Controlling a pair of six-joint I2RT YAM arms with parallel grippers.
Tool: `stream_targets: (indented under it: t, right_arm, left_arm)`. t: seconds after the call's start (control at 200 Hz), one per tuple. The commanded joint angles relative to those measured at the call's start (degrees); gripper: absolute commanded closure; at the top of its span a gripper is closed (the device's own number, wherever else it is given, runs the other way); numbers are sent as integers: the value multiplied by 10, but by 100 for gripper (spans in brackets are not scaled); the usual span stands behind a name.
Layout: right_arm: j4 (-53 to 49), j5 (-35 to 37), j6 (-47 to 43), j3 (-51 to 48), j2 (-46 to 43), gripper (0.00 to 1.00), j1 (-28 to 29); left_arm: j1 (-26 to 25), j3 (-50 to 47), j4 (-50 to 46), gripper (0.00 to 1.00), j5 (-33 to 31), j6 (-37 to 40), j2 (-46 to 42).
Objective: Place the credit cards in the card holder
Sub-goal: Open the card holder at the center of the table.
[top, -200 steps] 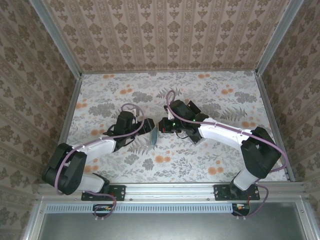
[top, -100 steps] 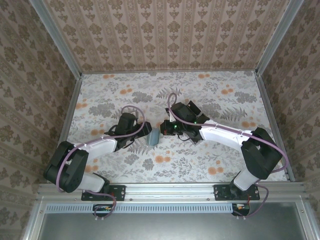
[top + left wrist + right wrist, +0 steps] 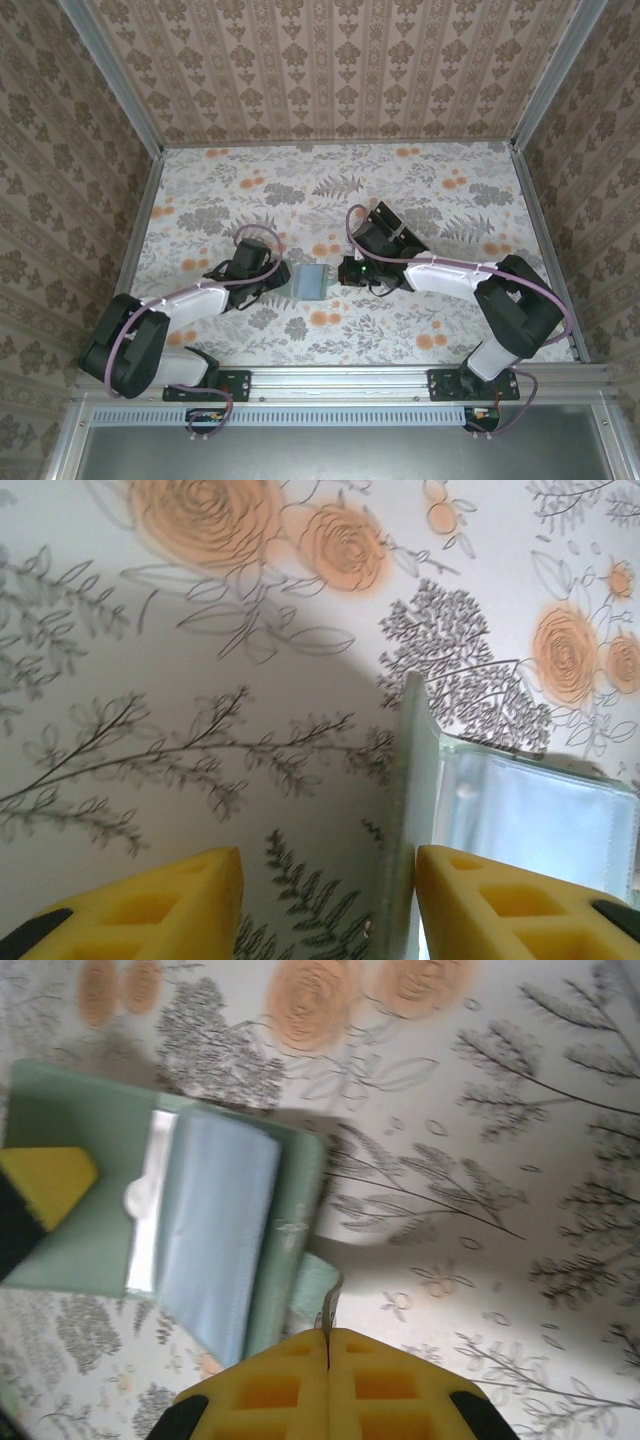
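- I am keeping my left gripper (image 3: 328, 872) open, its yellow fingers apart and clamping nothing. The card holder (image 3: 520, 810) is lying just beside it, with the raised green cover edge touching the inner face of the finger at the right of the wrist view.
- I am pressing my right gripper (image 3: 328, 1345) shut on the small strap tab at the side edge of the card holder (image 3: 215, 1220), and the rest of the holder is spreading away beyond my fingertips.
- From above, the card holder (image 3: 314, 281) is lying open on the floral table (image 3: 400, 190), between my left gripper (image 3: 277, 278) and my right gripper (image 3: 343, 270).
- I am counting one card holder, two green covers and two grippers.
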Motion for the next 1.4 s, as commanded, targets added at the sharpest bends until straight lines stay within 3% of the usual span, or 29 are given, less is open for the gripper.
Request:
stream_targets:
  t: [0.0, 0.17, 0.38, 0.57, 0.83, 1.395]
  right_arm:
    - [6, 29, 4, -14, 12, 93, -5]
    - [-2, 26, 6, -19, 6, 78, -7]
    - [-49, 34, 10, -15, -68, 60, 0]
    - [-95, 36, -2, 39, -98, 57, 27]
    - [-73, 4, -9, 122, -5, 56, 61]
    - [-38, -32, -25, 160, 121, 56, 63]
  left_arm:
    - [-3, -14, -23, 49, -21, -13, -19]
    - [-4, -21, -34, 49, -29, -15, -20]
    - [-5, -19, -42, 49, -35, -10, -10]
    - [-6, 8, -79, 45, -51, 12, -12]
    - [-6, 77, -171, 32, -96, 72, -29]
    - [-9, 74, -166, 35, -102, 62, 50]
